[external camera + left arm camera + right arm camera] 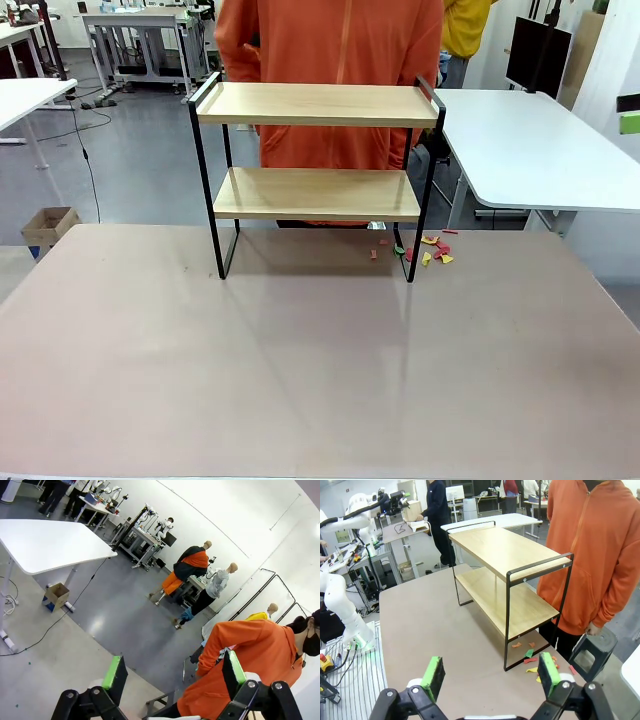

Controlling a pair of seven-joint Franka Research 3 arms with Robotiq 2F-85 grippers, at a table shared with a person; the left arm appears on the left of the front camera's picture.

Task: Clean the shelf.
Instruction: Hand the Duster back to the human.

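The shelf (316, 150) stands at the far middle of the brown table (300, 360), two light wooden boards in a thin black frame; both boards look bare. In the right wrist view the shelf (507, 575) lies ahead and slightly right. Small red, yellow and green scraps (432, 250) lie on the table by its right legs, seen again as scraps (535, 660) near the frame's foot. My left gripper (172, 672) is open with nothing between its fingers, aimed out over the room. My right gripper (492, 672) is open above the table, short of the shelf.
A person in an orange jacket (330, 60) stands right behind the shelf. A white table (530, 150) is at the far right, another white table (25, 95) at the far left. A cardboard box (48, 228) sits on the floor left.
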